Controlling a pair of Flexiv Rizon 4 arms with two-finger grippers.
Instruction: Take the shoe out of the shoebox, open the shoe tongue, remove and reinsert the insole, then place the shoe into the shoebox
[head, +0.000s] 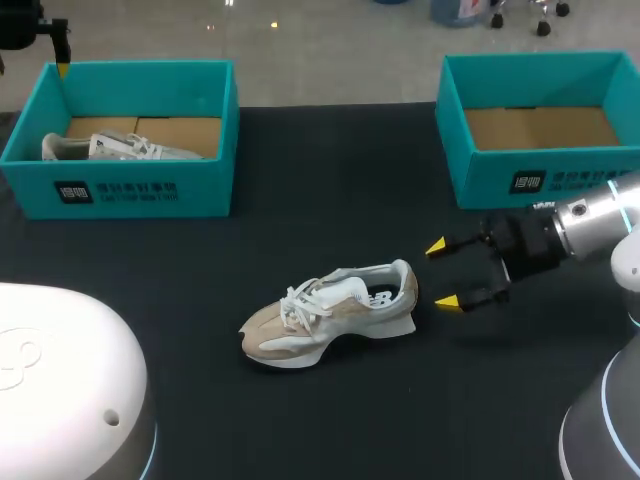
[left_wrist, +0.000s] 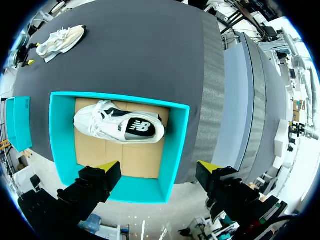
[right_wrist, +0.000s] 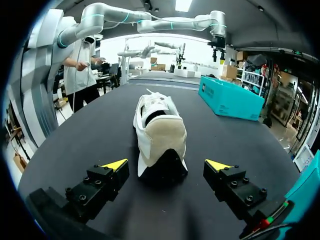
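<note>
Beige shoe is out on the desk, sitting on its sole roughly between the two teal boxes. So I'd call the "take it out" step done, and the tongue and insole work is next.

It's lying with the toe toward my left side and the heel pointed at the right pincer. That suits the job, I think. In the right wrist view the heel is dead ahead and the opening faces up, so there's a clear way in to the tongue and insole.

The right pincer is spread wide with nothing in it. It's low to the desk, and its tips are just short of the heel, not touching. Looks to me like it's lined up to straddle the heel and pin the beige shoe down.

The right box has only its cardboard floor showing. My guess is that's where the beige shoe goes back, which would explain parking it close by.

The left pincer hangs well above the left box, fingers wide apart and holding nothing. It looks straight down on a white shoe inside. It's well apart from the beige shoe, so probably just keeping out of the way.
</note>
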